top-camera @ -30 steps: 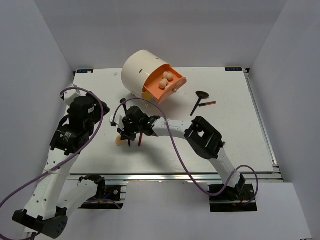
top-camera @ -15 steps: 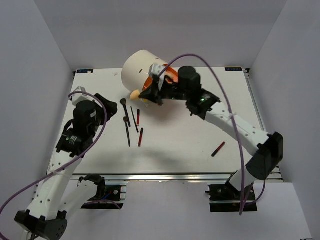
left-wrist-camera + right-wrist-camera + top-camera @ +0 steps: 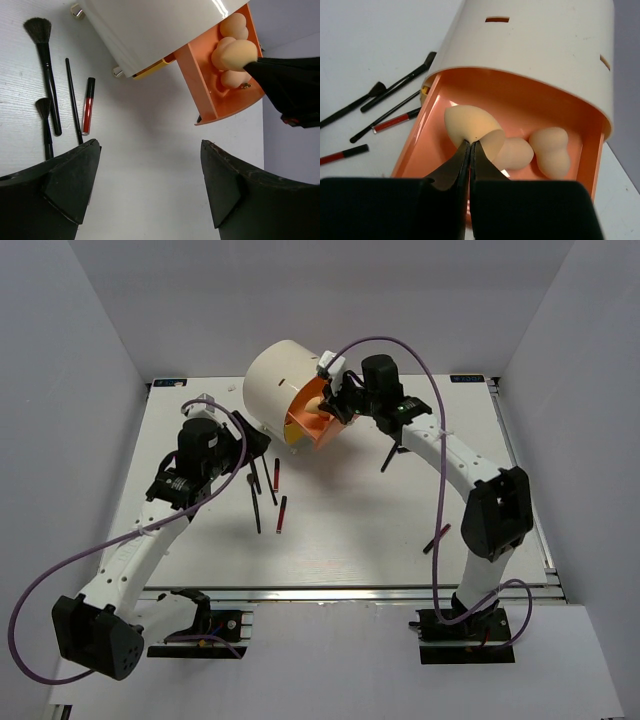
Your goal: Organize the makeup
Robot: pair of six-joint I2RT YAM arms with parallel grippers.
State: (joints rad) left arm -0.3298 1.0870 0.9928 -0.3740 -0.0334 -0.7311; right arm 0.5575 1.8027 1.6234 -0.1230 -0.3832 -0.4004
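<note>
My right gripper (image 3: 470, 143) is shut on a peach sponge (image 3: 470, 121), pinching its edge above the open orange drawer (image 3: 415, 145) of the cream box (image 3: 535, 45). Two more sponges (image 3: 551, 150) lie in that drawer. In the top view the right gripper (image 3: 327, 410) sits at the drawer's mouth. My left gripper (image 3: 150, 145) hangs open over bare table near the box, holding nothing. Black brushes (image 3: 46, 65) and a dark-red stick (image 3: 88, 105) lie to its left. Another stick (image 3: 282, 513) and a brush (image 3: 256, 515) lie nearer.
The cream box (image 3: 283, 383) lies on its side at the back of the white table (image 3: 350, 540). A black brush (image 3: 390, 455) lies under the right arm, and a red stick (image 3: 436, 538) lies towards the right front. Grey walls close in three sides.
The right gripper has carried the sponge from the table's middle-left up to the open drawer. The left arm has swung towards the box and its jaws stand wider.
</note>
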